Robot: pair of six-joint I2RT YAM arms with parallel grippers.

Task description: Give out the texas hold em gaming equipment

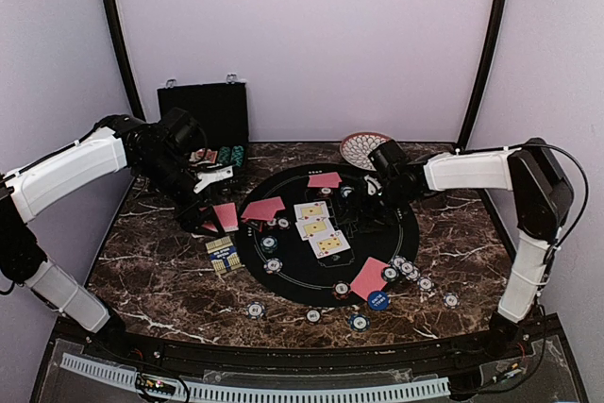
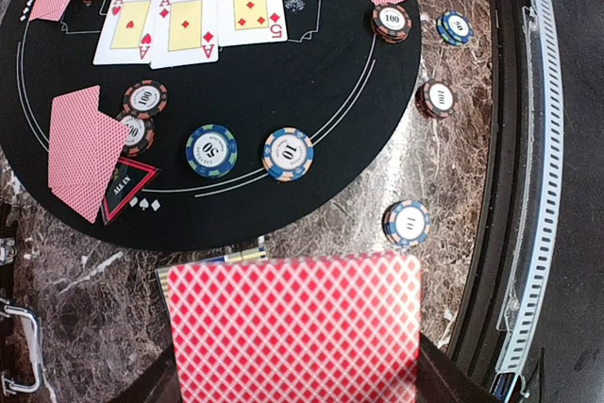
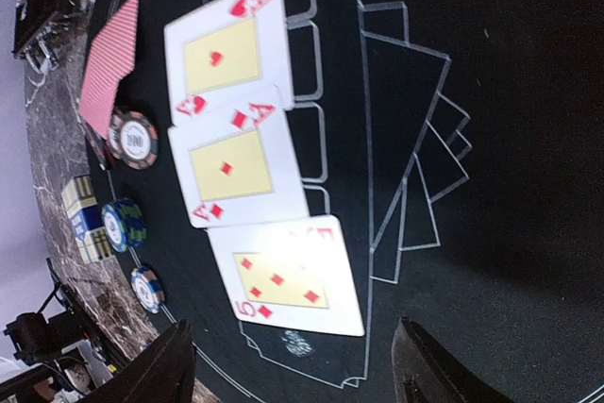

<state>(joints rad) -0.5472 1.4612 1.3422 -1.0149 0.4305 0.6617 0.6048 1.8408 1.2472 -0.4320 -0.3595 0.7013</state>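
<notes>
Red-backed, diamond-patterned playing card (image 2: 293, 327) sat clamped in the left gripper (image 1: 213, 205), its long axis lying across the fingers, just outside the left rim of the round black felt mat (image 1: 304, 278). From there the mat lay to that gripper's right, so any drop onto this rim looked like the left arm's job, being nearer. At the mat's centre lay 3 face-up white-and-yellow cards (image 1: 316, 228) in a row. Over the mat's far right part the right gripper (image 3: 294, 375) hung with jaws apart and empty, the 5 of diamonds (image 3: 288, 276) just ahead.
</notes>
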